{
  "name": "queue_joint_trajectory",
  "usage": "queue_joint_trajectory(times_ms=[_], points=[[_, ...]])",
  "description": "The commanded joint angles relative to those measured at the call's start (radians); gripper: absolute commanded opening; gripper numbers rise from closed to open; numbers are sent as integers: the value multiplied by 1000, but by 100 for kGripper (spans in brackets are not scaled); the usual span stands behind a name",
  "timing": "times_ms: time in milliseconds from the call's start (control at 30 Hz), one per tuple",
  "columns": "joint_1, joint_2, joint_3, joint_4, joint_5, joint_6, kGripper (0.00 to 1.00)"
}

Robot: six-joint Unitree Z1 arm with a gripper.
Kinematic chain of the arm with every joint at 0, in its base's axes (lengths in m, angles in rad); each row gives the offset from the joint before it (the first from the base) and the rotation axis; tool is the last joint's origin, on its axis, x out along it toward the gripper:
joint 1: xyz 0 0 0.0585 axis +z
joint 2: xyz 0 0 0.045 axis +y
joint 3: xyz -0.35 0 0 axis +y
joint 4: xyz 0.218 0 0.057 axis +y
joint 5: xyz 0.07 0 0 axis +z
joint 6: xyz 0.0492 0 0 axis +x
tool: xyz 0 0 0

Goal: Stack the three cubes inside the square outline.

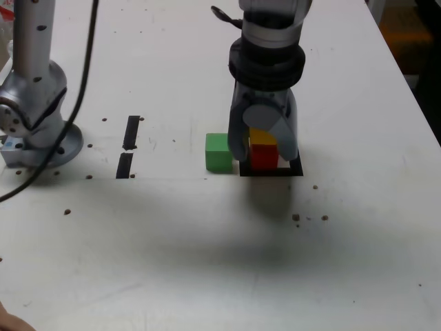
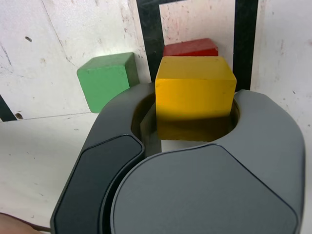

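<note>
Yellow is the colour of the cube (image 2: 194,87) that is clamped between the jaws of the claw (image 1: 262,141); in the wrist view the two grey jaws are closed against its sides. In the exterior view this yellow cube is seen directly above the red cube (image 1: 264,156), and it seems to rest on it, though the contact itself cannot be seen clearly. The red cube is placed inside the square outline (image 1: 289,171), which is made of black tape on the white bench (image 1: 207,262). The green cube (image 1: 219,152) is standing on the bench just beside the outline, at the exterior view's left of it, outside the tape and apart from the other two cubes. Two short black tape strips (image 1: 128,146) are seen further to the exterior view's left, well apart from the cubes, near the grey base (image 1: 34,103) of the arm. A black cable (image 1: 86,62) is hanging close to that base. Small dark specks are scattered on the bench.
</note>
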Motion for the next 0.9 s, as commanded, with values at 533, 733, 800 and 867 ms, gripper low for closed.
queue_joint_trajectory(times_ms=[533, 733, 800, 867], points=[[6, -1, 28, -29, -6, 31, 60], [6, -2, 30, -41, 0, 37, 65], [6, -3, 34, -43, 2, 37, 67], [6, -5, 39, -41, 3, 37, 68]])
